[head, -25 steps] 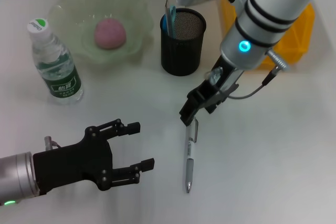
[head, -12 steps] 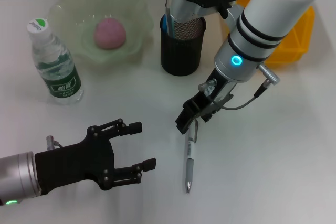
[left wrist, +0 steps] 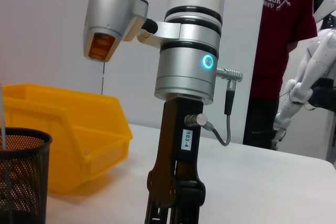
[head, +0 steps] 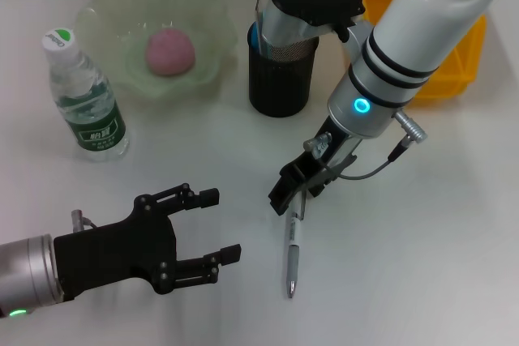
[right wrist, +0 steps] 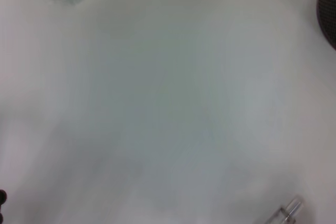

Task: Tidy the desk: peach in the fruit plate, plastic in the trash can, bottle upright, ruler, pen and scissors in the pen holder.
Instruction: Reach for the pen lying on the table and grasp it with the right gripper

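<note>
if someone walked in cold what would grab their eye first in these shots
Probably the big white right arm with its glowing ring, its end effector lowered over the top end of the pen lying on the white desk. Next, the black left end effector, open, near the front edge, and the pink peach in the green plate at the back.

Right arm (head: 422,30): white shell, black bands, silver collar with lit cyan ring, grey cable, label "103-4". Right gripper (head: 290,192) black. Left arm (head: 28,277) silver; left gripper (head: 212,224) black, screwed linkages.
</note>
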Robot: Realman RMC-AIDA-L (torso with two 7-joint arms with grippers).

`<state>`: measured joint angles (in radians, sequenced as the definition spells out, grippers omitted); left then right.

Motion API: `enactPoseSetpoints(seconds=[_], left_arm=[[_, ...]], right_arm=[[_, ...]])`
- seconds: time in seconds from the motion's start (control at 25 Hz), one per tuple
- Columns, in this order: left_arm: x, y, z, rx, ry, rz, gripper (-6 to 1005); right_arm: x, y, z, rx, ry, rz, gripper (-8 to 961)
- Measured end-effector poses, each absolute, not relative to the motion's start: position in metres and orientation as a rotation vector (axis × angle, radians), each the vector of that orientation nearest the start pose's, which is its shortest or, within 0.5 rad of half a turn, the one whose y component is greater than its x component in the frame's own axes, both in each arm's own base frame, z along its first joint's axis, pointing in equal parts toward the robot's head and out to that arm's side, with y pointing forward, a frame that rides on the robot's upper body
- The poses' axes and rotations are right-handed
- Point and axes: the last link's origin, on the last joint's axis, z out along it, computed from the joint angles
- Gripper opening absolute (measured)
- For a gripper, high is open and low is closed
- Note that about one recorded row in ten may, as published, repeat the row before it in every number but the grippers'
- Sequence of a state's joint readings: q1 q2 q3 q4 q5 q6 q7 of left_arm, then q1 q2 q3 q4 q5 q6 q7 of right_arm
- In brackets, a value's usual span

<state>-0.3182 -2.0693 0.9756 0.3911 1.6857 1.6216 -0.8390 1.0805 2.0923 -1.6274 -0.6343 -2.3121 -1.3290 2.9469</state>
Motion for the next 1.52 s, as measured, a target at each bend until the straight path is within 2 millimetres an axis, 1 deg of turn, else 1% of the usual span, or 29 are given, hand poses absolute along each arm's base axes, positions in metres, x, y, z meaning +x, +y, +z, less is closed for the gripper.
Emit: enactPoseSetpoints(seconds=[0.52,0.72,1.0,1.52], left_arm=[[-0.2961,0.2361,-0.0481,-2.738,-0.35,-0.901,802],[-0.2963,0.236,-0.0482,-2.738,-0.351,-0.9,802],[-0.297,0.2362,-0.0484,-2.736,-0.354,-0.893,802],[-0.2962,0.2356,-0.0502,-2.746,-0.342,-0.889,802]], right_arm=[[0.1303,0.3722,-0.1068,-2.541,1.385,-0.657,560],[0.1308,0.3727,-0.107,-2.539,1.383,-0.653,474],[0.1361,0.3736,-0.1079,-2.523,1.396,-0.65,476],[0.1331,0.3757,-0.1084,-2.525,1.382,-0.642,474]])
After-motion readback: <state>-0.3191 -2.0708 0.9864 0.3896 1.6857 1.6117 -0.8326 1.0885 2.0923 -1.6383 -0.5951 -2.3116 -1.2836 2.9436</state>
